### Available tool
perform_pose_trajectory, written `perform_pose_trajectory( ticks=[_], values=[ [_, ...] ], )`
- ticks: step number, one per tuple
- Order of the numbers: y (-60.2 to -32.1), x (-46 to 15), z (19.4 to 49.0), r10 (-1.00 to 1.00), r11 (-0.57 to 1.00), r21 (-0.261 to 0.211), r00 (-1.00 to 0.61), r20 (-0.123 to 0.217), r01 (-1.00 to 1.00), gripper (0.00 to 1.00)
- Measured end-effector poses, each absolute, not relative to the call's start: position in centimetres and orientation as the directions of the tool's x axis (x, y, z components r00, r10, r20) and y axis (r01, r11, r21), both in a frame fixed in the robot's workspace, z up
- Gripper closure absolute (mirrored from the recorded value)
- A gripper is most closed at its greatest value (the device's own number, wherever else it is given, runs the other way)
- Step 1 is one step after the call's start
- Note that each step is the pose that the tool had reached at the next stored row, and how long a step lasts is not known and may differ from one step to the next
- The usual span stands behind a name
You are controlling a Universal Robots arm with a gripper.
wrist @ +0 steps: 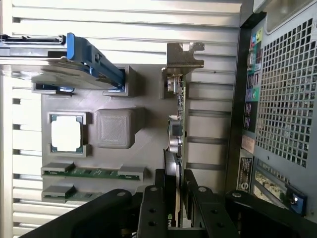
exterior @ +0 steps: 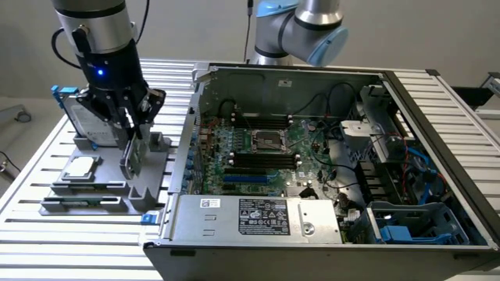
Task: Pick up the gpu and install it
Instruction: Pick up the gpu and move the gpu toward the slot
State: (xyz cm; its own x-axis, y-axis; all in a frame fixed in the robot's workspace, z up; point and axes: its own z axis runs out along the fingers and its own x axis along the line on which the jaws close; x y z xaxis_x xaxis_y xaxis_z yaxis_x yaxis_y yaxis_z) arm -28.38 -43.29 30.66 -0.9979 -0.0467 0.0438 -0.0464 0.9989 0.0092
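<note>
A slatted aluminium counter (exterior: pixel 47 237) carries an open black computer case (exterior: pixel 312 262) across the centre and right of the exterior view. At left of centre in that frame lies a grey moulded holder (exterior: pixel 160 146). Above it, the arm's (exterior: pixel 98 41) jaws pinch the gpu (exterior: pixel 131 159) (wrist: pixel 177 124), a slim green circuit card with a black cover and silver end bracket. It hangs on edge above the holder, near the case wall. Further left sit a silver hard drive with blue rails (exterior: pixel 78 114) and a small square silver processor chip (exterior: pixel 81 167).
</note>
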Motion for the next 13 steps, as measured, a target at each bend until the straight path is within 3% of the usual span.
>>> perform_pose_trajectory(
  ticks=[13],
  values=[
    [-43.3, -26.8, 37.0, -0.043, 0.999, 0.009, -0.998, 0.044, -0.043, 0.74]
  ],
)
